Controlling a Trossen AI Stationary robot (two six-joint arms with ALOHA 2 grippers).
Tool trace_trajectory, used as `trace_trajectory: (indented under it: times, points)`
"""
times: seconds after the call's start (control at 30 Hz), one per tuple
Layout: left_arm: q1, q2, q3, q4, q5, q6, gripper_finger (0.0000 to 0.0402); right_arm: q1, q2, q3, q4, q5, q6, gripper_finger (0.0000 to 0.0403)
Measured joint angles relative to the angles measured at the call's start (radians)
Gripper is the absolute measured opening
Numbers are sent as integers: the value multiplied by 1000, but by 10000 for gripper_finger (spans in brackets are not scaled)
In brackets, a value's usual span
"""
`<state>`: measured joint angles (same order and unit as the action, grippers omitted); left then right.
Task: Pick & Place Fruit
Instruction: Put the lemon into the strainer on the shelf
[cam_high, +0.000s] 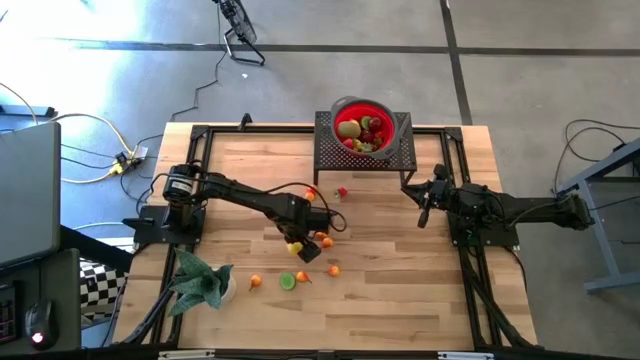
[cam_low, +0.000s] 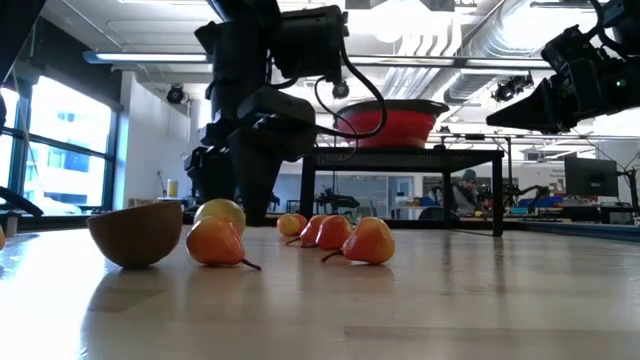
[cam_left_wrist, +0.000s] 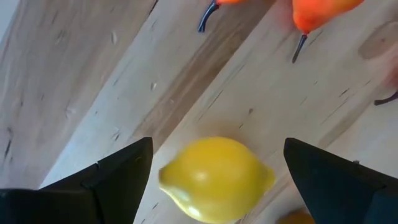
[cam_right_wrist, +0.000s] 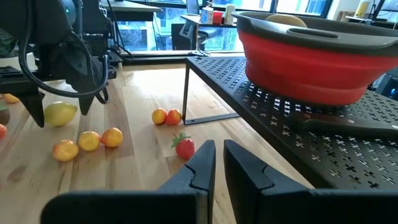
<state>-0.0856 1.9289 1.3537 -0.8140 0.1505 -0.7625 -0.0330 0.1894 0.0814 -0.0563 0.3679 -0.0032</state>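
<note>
A yellow lemon (cam_left_wrist: 214, 179) lies on the wooden table (cam_high: 400, 290) near its middle. My left gripper (cam_left_wrist: 217, 142) points down over it, open, one finger (cam_left_wrist: 118, 180) on each side of the lemon and a little apart from it; the right wrist view shows the same, my left gripper (cam_right_wrist: 59, 106) straddling the lemon (cam_right_wrist: 60, 114). More small fruit lies loose around it: orange ones (cam_right_wrist: 89, 140), a strawberry (cam_right_wrist: 185, 146), a green kiwi half (cam_high: 287, 281). My right gripper (cam_right_wrist: 217, 165) waits shut at the table's right side (cam_high: 425, 205), holding nothing.
A red bowl (cam_high: 362, 125) with several fruits in it stands on a black perforated rack (cam_high: 395, 155) at the table's far edge. A green leafy plant (cam_high: 205, 283) lies at the near left. Free wood lies along the near edge and the near right.
</note>
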Motion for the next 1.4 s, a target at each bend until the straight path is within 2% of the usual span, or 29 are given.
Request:
trace_trajectory:
  times: [0.2, 0.43, 0.73, 0.97, 1.2, 1.4]
  points:
    - [8, 0, 0, 10, -36, 32, 353, 0, 0, 0, 0, 0, 0, 26]
    - [52, -1, 1, 10, -14, 24, 353, 0, 0, 0, 0, 0, 0, 26]
    - [106, -1, 1, 0, 158, -29, 353, 0, 0, 0, 0, 0, 0, 26]
    - [105, -2, 1, -7, 231, -138, 353, 0, 0, 0, 0, 0, 0, 26]
    - [105, -2, 1, -25, 239, -206, 353, 0, 0, 0, 0, 0, 0, 26]
    - [103, -2, 1, 26, 180, -265, 353, 0, 0, 0, 0, 0, 0, 26]
